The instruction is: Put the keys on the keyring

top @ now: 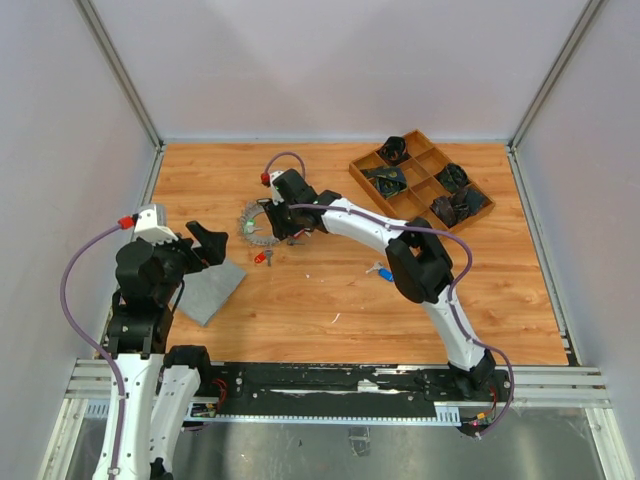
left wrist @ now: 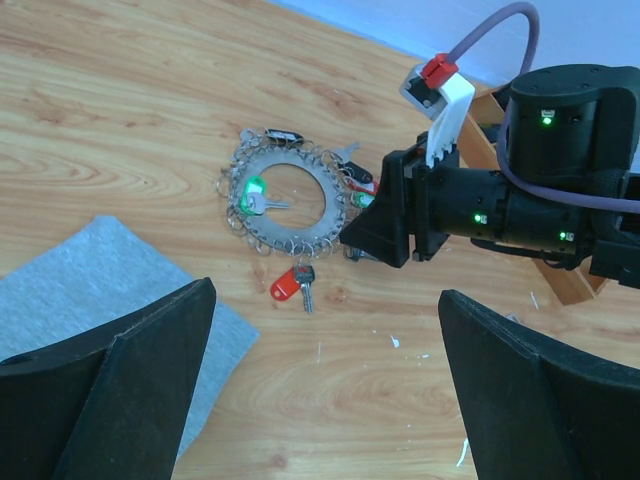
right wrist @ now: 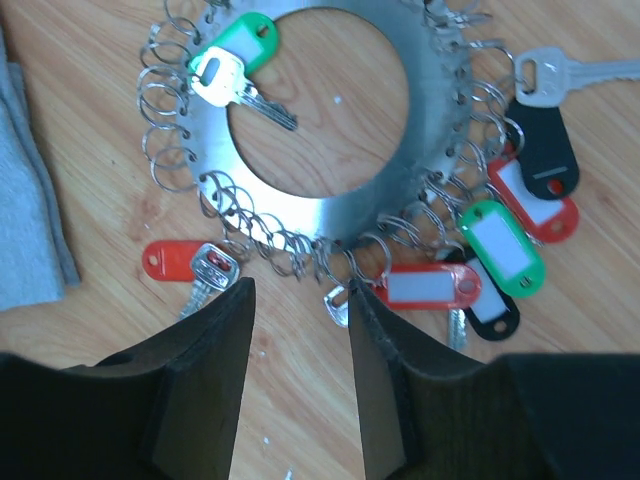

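Observation:
The keyring [top: 262, 225] [left wrist: 290, 200] [right wrist: 320, 140] is a flat silver ring edged with small split rings, lying on the wood table. A green-tagged key [right wrist: 232, 55] lies across its hole, and red, green and black tagged keys [right wrist: 500, 230] hang off one side. My right gripper [right wrist: 300, 290] [top: 285, 232] hovers at the ring's edge, open by a narrow gap. A silver key head [right wrist: 338, 305] sits against one finger. A loose red-tagged key [right wrist: 185, 262] [top: 265, 257] [left wrist: 290, 283] lies just outside the ring. My left gripper [left wrist: 325, 292] [top: 205, 242] is wide open and holds nothing.
A grey cloth [top: 210, 290] [left wrist: 70, 280] lies below the left gripper. A blue-tagged key [top: 382, 271] lies by the right arm's elbow. A wooden compartment tray [top: 421, 172] with dark items stands at the back right.

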You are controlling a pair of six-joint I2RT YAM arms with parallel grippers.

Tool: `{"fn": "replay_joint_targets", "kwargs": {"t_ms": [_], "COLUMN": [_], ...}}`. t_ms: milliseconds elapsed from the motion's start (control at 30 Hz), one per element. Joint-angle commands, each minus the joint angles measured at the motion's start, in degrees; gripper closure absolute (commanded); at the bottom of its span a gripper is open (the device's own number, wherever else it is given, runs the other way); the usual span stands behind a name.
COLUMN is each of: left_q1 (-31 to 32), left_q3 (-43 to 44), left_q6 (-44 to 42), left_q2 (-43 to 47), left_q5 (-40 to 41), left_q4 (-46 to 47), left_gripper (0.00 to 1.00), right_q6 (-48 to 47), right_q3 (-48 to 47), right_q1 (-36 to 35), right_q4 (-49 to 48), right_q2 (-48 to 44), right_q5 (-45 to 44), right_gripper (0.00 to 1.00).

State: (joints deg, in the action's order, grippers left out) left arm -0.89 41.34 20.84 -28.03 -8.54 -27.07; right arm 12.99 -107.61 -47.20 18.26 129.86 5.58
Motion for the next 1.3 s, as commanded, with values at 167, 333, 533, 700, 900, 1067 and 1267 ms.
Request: {"fn": "replay_joint_targets", "kwargs": {"t_ms": [167, 333, 533, 700, 900, 1067, 1267], "left_q1": [0.0, 0.0, 0.0, 0.0, 0.0, 0.0, 0.0], "left_q3": [-0.2, -0.2, -0.3, -0.3, -0.3, -0.3, 0.5], "left_q6": [-0.2, -0.2, -0.3, -0.1, -0.1, -0.1, 1.8], "left_q2": [1.1, 1.0, 1.1, 1.1, 1.0, 0.3, -1.0], "left_q5": [0.8, 0.6, 0.7, 0.8, 0.7, -1.1, -3.8], "left_q4": [1.4, 1.4, 1.4, 1.4, 1.5, 1.9, 1.5], "left_gripper": [0.0, 0.0, 0.0, 0.0, 0.0, 0.0, 0.0], "right_q6": [1.7, 1.4, 0.9, 0.5, -4.9, -11.5, -12.3], "right_q3": [-8.2, -9.4, -8.5, -3.3, 11.8, 26.3, 42.9], "right_q1": [-1.1, -1.2, -1.3, -1.3, -1.1, -1.3, -4.0], "right_q4": [5.4, 6.6, 6.6, 3.6, -1.6, -1.3, 0.5], "right_q2": [6.3, 8.1, 8.4, 5.3, -6.4, -17.4, -29.1], "right_q5": [-1.5, -1.7, -1.7, -2.8, -2.3, 3.9, 8.4], "right_gripper": [0.57, 0.58, 0.69, 0.98, 0.99, 0.99, 0.95]}}
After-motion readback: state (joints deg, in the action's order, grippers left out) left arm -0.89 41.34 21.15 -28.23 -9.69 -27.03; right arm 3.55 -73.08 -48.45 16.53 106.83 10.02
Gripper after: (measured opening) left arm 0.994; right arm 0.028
